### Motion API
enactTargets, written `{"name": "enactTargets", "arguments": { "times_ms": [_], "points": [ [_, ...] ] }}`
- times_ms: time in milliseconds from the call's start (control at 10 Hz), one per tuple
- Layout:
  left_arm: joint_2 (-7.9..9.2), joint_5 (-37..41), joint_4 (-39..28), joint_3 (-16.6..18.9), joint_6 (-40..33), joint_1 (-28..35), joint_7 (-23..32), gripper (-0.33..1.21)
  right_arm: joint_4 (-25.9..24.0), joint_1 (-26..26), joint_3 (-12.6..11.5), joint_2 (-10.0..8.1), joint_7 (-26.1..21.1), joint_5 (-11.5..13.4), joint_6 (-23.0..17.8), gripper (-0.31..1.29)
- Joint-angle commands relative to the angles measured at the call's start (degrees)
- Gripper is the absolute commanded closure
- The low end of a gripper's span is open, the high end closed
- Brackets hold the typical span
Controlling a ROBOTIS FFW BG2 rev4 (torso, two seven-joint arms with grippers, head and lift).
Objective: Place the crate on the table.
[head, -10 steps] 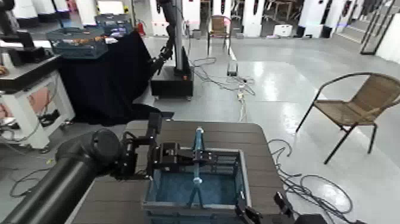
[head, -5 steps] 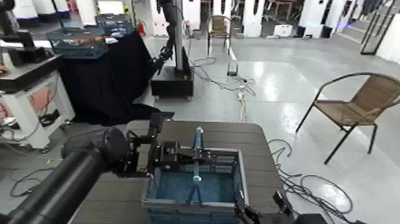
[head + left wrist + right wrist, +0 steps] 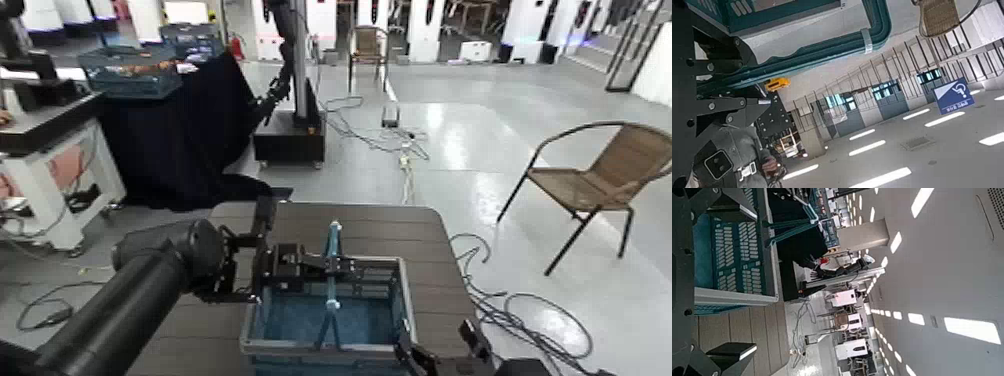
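Grey-blue crate (image 3: 328, 310) on table (image 3: 420, 240); left gripper (image 3: 290, 268) at rim, right gripper (image 3: 435, 358) near; fingers' grip unclear.

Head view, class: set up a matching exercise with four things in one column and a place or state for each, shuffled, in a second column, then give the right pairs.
Things:
1. crate
2. left gripper
3. wicker chair
4. right gripper

Places or states:
A. on the bare floor, right of the table
B. at the crate's near right corner
C. on the slatted table top
D. at the crate's far left rim, by the blue handle

Pairs: 1-C, 2-D, 3-A, 4-B
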Motion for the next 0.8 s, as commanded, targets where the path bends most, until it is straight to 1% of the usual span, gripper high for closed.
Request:
{"name": "enactTargets", "arguments": {
  "times_ms": [100, 200, 300, 500, 600, 700, 800],
  "points": [
    [-0.62, -1.4, 2.9, 0.2, -0.9, -0.9, -0.7, 1.16, 0.2, -0.2, 0.2, -0.2, 0.0, -0.1, -0.4, 0.15],
    [-1.06, -2.2, 4.6, 0.3, -1.6, -1.3, -1.1, 1.14, 0.2, -0.3, 0.3, -0.28, 0.0, -0.2, -0.5, 0.15],
    [-1.5, -3.9, 5.8, 0.7, -2.2, -1.5, -2.6, 1.07, 0.2, -0.4, 0.4, -0.28, 0.0, -0.3, -0.5, 0.15],
    [-1.76, -4.7, 6.5, 1.0, -3.0, -2.0, -2.9, 1.02, 0.2, -0.4, 0.5, -0.28, 0.0, -0.3, -0.6, 0.15],
    [-1.85, -4.7, 6.9, 1.1, -3.4, -2.0, -3.0, 0.92, 0.2, -0.4, 0.5, -0.28, 0.0, -0.3, -0.6, 0.15],
    [-1.85, -4.7, 7.0, 1.3, -4.1, -2.0, -3.3, 0.61, 0.3, -0.4, 0.5, -0.28, 0.0, -0.3, -0.6, 0.15],
    [-1.94, -4.7, 7.0, 1.4, -4.7, -2.0, -3.6, 0.36, 0.3, -0.4, 0.5, -0.28, 0.0, -0.3, -0.6, 0.15]
  ]
}}
